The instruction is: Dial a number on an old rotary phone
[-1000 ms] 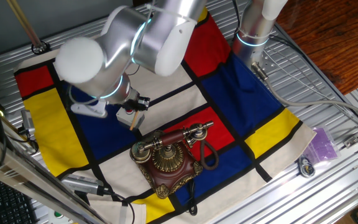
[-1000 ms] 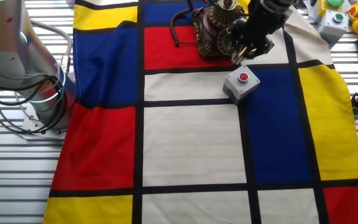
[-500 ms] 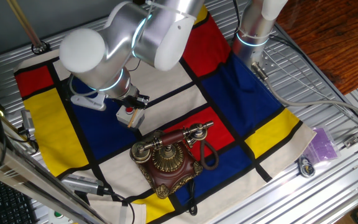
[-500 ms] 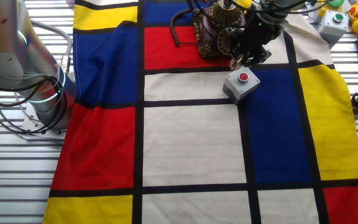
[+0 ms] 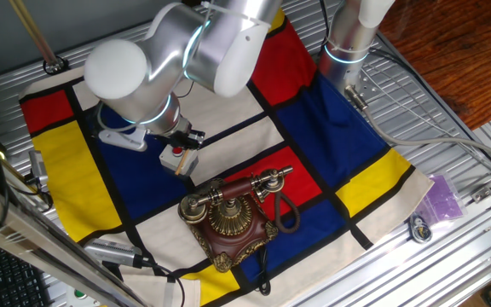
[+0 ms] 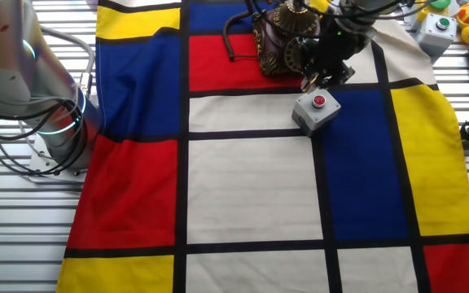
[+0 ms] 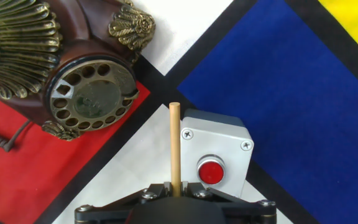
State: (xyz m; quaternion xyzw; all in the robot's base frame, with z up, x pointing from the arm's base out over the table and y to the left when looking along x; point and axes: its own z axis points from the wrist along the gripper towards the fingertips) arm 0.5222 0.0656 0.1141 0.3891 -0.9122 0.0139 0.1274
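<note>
While the phone (image 7: 73,68) is sitting on the cloth (image 7: 303,81), the gripper (image 7: 174,190) is clamping a stick (image 7: 174,146) beside the grey box (image 7: 216,152).

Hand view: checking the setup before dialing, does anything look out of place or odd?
Nothing looks damaged or spilled. The wooden stick held in the jaws points at bare cloth between the rotary phone and the grey button box, not at the dial.

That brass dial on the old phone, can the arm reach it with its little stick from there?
Probably yes. The stick in the jaws points past the grey button box, and only bare cloth lies between its tip and the dial.
</note>
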